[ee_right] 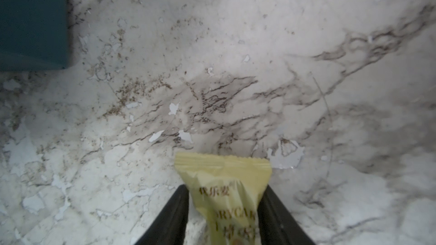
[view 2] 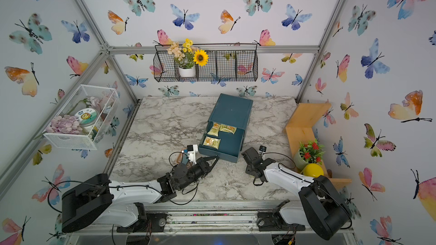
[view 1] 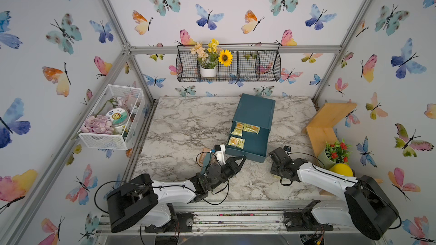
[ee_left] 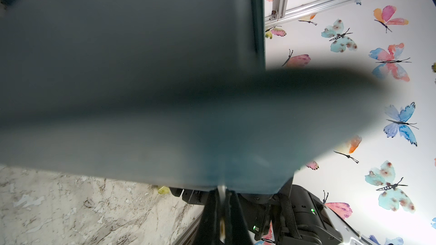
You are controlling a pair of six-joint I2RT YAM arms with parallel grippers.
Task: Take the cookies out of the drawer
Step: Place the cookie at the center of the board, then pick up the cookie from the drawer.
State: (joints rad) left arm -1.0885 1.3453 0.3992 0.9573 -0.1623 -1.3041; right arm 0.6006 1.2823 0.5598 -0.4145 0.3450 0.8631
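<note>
Between the fingers of my right gripper [ee_right: 225, 188], low over the table just right of the drawer's near corner, sat one pale yellow cookie packet [ee_right: 223, 170], its crimped end pointing away from my wrist. The fingers stood apart, one along each side of it, and I could not tell whether they gripped it or only flanked it. Three more cookies [view 1: 236, 143] lay flat in the open drawer [view 1: 256, 146], far and left of that gripper: one by the drawer's left wall, two side by side further back under the lip of the teal cabinet [view 1: 256, 109]. The drawer's long axis ran near to far, its near end swung slightly left, so I judged the next reach would have to rise over the near right corner and come in from above. My left gripper [view 1: 243, 158], pressed together, was at the drawer's front wall and lay nearer the closest packet; whether it touched the wall I could not tell. The marble tabletop [view 1: 184, 123] lay open left of the drawer, apart from a peach-and-teal item [view 1: 204, 159] half hidden behind my left wrist. On the right, a wooden shelf [view 1: 330, 116], a potted plant [view 1: 336, 152] and a yellow ball [view 1: 341, 170] crowded close behind my right arm.
</note>
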